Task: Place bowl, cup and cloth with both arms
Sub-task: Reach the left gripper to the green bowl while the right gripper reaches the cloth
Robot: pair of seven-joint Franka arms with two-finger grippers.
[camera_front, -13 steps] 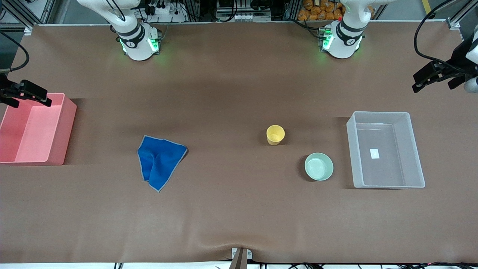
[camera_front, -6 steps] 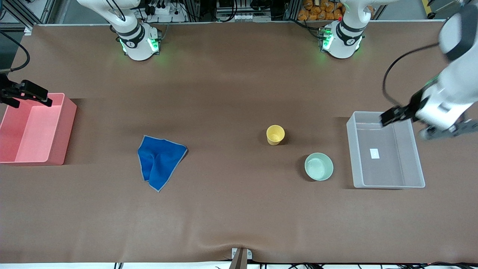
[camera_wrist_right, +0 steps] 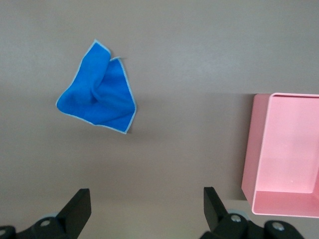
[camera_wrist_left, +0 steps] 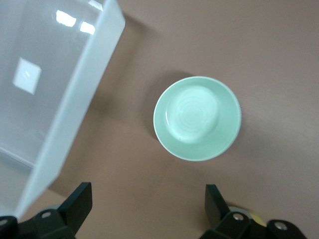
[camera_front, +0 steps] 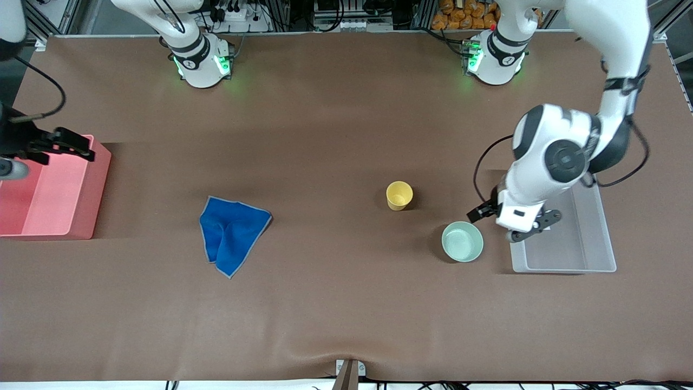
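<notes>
The pale mint green bowl (camera_front: 462, 241) stands upright and empty on the brown table, beside the clear bin. It shows in the left wrist view (camera_wrist_left: 197, 117). My left gripper (camera_front: 508, 223) is open and empty, up in the air over the table between the bowl and the bin's edge (camera_wrist_left: 147, 211). The yellow cup (camera_front: 399, 195) stands upright, farther from the front camera than the bowl. The blue cloth (camera_front: 231, 233) lies crumpled toward the right arm's end (camera_wrist_right: 97, 97). My right gripper (camera_front: 67, 145) is open and empty over the pink bin's corner (camera_wrist_right: 145, 211).
A clear plastic bin (camera_front: 563, 268) sits at the left arm's end, partly covered by the left arm; its wall shows in the left wrist view (camera_wrist_left: 75, 99). A pink bin (camera_front: 100, 179) sits at the right arm's end (camera_wrist_right: 284, 149).
The left arm has swung in from the table's end, across the clear bin, to the bowl's side. The right gripper has shifted slightly toward the table's middle.
</notes>
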